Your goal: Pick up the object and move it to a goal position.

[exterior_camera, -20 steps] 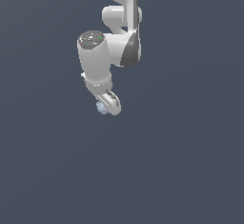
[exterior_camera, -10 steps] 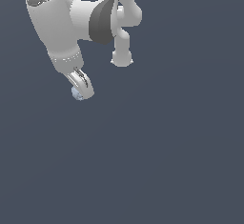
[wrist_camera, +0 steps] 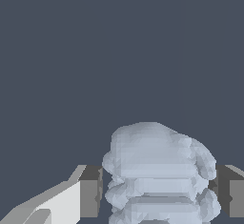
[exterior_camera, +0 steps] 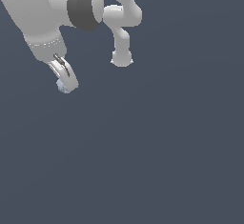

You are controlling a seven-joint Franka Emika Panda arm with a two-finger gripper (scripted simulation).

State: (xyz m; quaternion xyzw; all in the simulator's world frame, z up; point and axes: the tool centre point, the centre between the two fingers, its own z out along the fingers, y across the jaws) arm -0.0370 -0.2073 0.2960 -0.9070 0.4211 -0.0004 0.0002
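Observation:
The object (exterior_camera: 62,86) is a tiny pale blue-grey lumpy chunk held at the tips of my gripper (exterior_camera: 66,84), at the upper part of the exterior view's left. The gripper is shut on it. In the wrist view the chunk (wrist_camera: 157,170) fills the space between the two fingers (wrist_camera: 90,192), which press on both of its sides. The white arm (exterior_camera: 52,8) reaches in from the upper edge of the exterior view.
The arm's base post (exterior_camera: 122,58) stands on the plain dark grey-blue floor (exterior_camera: 157,151) a little to the exterior view's right of the gripper. No other object shows.
The arm with the chunk in the gripper has moved toward the exterior view's left and closer to the camera, so it looks larger. The chunk stays in the grip.

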